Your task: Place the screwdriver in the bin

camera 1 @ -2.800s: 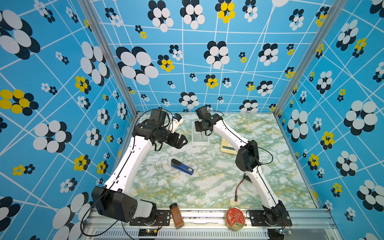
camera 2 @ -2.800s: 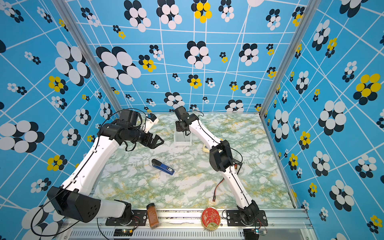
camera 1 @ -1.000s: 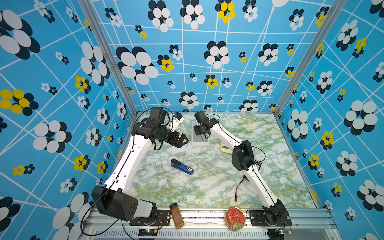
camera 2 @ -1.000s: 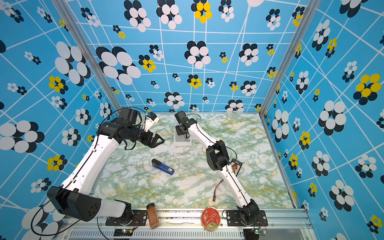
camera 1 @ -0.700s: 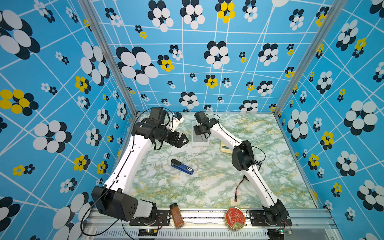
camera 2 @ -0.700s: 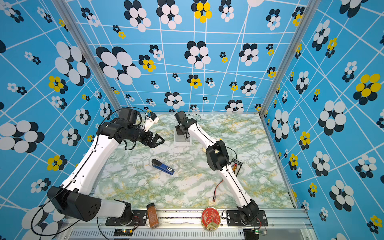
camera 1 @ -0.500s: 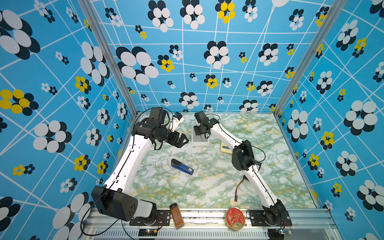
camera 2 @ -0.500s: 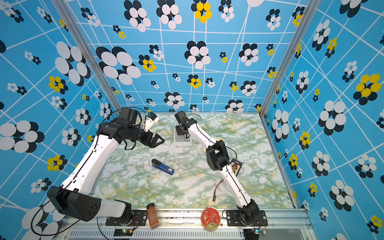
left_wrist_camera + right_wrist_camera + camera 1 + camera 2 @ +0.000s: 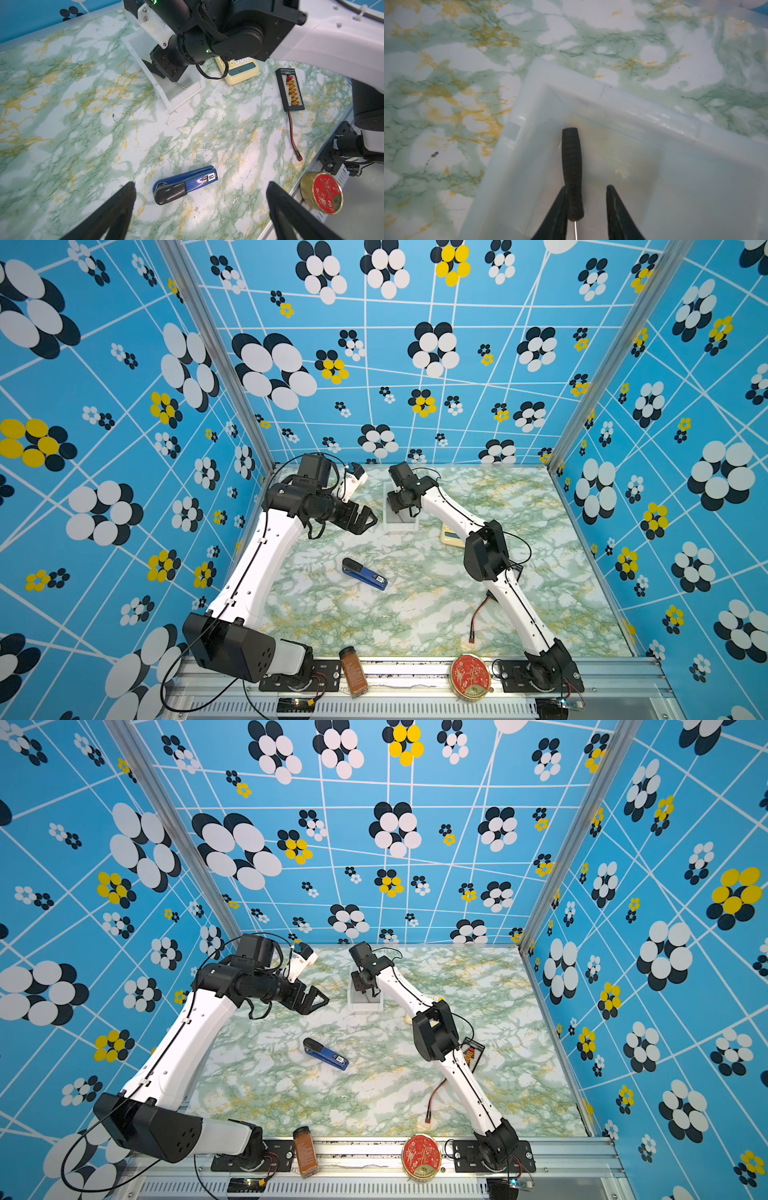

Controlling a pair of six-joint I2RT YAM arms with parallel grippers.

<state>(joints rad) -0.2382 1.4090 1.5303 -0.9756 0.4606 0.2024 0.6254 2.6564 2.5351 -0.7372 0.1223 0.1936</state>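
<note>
Since the earliest top views, the right arm's elbow has been drawn slightly to the left, so that more of the calculator [image 9: 450, 538] is hidden behind it, while the left arm is found much where it was. Nearest, on the front rail, a spice jar [image 9: 353, 672] and a red round tin [image 9: 470, 676] are seen well apart. On the marbled table [image 9: 374, 622] a red-and-black cable [image 9: 478, 616] is trailed beside the right arm, and a blue-and-black stapler [image 9: 364, 573] is laid flat near the middle, apart from everything else. Farther back, a black connector board [image 9: 291, 89] is laid near the cream-yellow calculator, which is placed just beside the bin [image 9: 401, 526]. The left gripper [image 9: 369, 519] is held above the table to the left of the bin, its fingers spread wide with nothing between them. Farthest, the right gripper [image 9: 586, 189] is lowered into the bin with its jaws parted. In the right wrist view the screwdriver [image 9: 571, 162] is seen inside the bin, its black handle against one finger [image 9: 556, 212] with a clear gap to the other, and its end pointed toward a corner. Whether it is rested on the bin's floor cannot be told.
</note>
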